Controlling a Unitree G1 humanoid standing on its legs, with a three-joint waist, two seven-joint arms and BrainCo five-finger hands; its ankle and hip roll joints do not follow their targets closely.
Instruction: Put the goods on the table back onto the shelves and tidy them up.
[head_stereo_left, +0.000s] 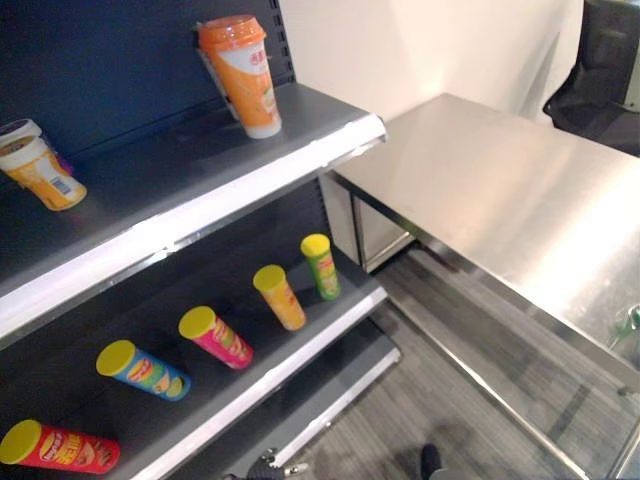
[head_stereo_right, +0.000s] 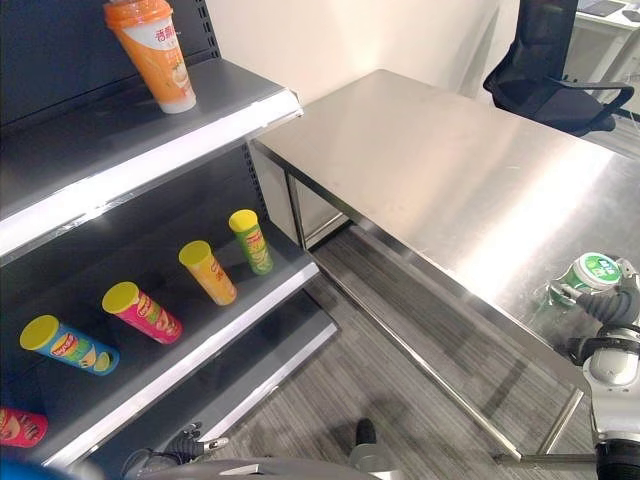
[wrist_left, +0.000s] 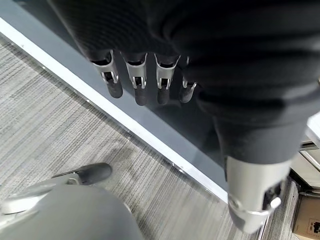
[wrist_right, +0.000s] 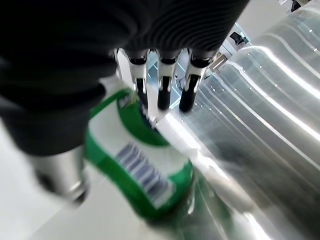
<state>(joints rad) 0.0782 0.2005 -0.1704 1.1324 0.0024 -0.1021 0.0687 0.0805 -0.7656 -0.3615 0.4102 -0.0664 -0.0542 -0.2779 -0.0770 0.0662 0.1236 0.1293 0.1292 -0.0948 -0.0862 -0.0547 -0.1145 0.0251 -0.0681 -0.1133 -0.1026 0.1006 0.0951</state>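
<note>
Meanwhile right robot hand (wrist_right: 150, 80) closes on green cup (wrist_right: 145, 170) on table (head_stereo_right: 440, 180).

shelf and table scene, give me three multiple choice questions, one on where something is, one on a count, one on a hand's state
1. Where does the orange cup stand?
A. on the upper shelf
B. on the steel table
C. on the floor

2. How many yellow-lidded tubes lie on the lower shelf in the left eye view?
A. two
B. five
C. eight

3. What is the right hand doing?
A. hanging straight-fingered over the floor
B. closing on a green and white cup
C. resting on the upper shelf

Answers:
1. A, it stands upright on the upper shelf, near its end beside the steel table.
2. B, red, blue, pink, yellow and green tubes lie in a row.
3. B, the right wrist view shows the green and white cup between fingers and thumb.
</note>
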